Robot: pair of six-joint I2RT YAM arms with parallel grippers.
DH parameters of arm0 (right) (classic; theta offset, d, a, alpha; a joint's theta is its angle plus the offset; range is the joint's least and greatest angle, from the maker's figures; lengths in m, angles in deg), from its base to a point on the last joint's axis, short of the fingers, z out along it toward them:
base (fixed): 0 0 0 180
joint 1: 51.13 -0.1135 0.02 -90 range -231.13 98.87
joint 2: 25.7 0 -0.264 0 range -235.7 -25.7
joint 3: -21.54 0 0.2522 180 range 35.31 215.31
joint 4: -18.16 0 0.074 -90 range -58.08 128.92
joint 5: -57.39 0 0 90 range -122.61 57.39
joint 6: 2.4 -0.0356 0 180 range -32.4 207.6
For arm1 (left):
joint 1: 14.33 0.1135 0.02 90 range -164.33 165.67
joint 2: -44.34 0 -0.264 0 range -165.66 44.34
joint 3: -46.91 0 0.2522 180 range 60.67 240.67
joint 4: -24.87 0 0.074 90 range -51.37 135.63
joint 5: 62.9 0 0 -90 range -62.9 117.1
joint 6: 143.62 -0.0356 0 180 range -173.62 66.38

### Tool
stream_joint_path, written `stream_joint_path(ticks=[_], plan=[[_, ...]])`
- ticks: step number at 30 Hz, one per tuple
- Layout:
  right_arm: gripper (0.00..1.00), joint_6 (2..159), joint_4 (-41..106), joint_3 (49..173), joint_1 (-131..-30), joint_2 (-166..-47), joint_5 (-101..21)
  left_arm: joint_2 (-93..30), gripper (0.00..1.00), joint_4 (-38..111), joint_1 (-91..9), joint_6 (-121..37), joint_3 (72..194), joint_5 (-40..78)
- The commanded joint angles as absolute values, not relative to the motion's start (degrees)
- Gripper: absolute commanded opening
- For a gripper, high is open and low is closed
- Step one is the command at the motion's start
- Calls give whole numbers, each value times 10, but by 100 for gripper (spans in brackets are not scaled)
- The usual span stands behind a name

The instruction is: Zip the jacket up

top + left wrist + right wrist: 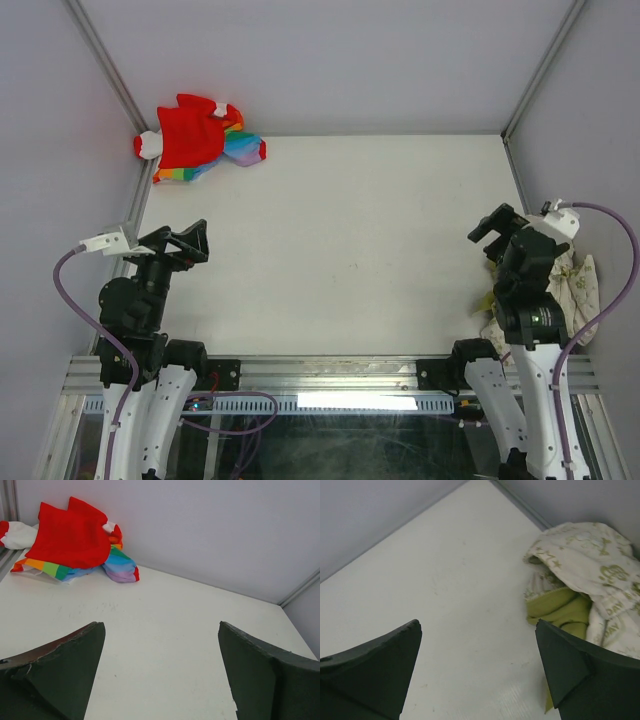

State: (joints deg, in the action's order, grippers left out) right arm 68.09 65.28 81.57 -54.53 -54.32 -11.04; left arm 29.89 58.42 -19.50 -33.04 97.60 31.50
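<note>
We look down on the white table (pixel 350 250), by far the largest thing here. At its right edge, toward the near corner, the jacket (pixel 590 575) lies in a crumpled heap. Its cream printed fabric is on top and the olive lining (pixel 560 610) spills out toward the table's middle. Bunched as it is, we can make out no long axis and cannot pick out the zipper strip. The red and rainbow garment (pixel 200 140) sits in the table's far left corner, well apart from the jacket. The right gripper (pixel 478 624) hovers above the table's right side, just beside the heap, with the jacket to its right and a little ahead. Its jaws stand spread wide, holding nothing and touching nothing. The left gripper (pixel 160 625) hangs over the table's left side, facing the middle of the far edge, likewise fully spread and empty. We judge the right gripper far the nearer, so the coming move should be its reach rightward to drag the jacket toward the table's middle and spread it flat before any zipping.
</note>
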Motion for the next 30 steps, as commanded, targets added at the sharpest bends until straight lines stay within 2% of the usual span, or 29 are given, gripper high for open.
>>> stream_joint_path(ticks=[1,6,11,17,21,22,24,26,28,29,30], plan=[[99,598,707,860,-544,-610,100,310,99,565,-197,-325,990,305],[100,537,741,889,-538,-726,245,316,99,565,-209,-327,991,306],[100,510,684,850,-487,-806,279,317,99,565,-229,-328,990,310],[100,471,602,806,-366,-908,195,319,99,563,-243,-330,989,309],[98,488,552,781,-336,-990,129,329,99,563,-243,-329,989,307],[92,499,541,775,-333,-1006,111,331,99,563,-243,-329,989,307],[73,526,521,768,-333,-1024,76,332,99,563,-243,-328,990,305],[45,546,503,760,-334,-1022,37,331,99,562,-244,-328,989,301],[11,565,492,757,-340,-1007,-5,332,99,562,-245,-328,989,299],[0,572,492,761,-353,-997,-23,333,99,562,-244,-328,988,300],[0,580,494,770,-370,-987,-45,332,99,562,-244,-328,988,300]])
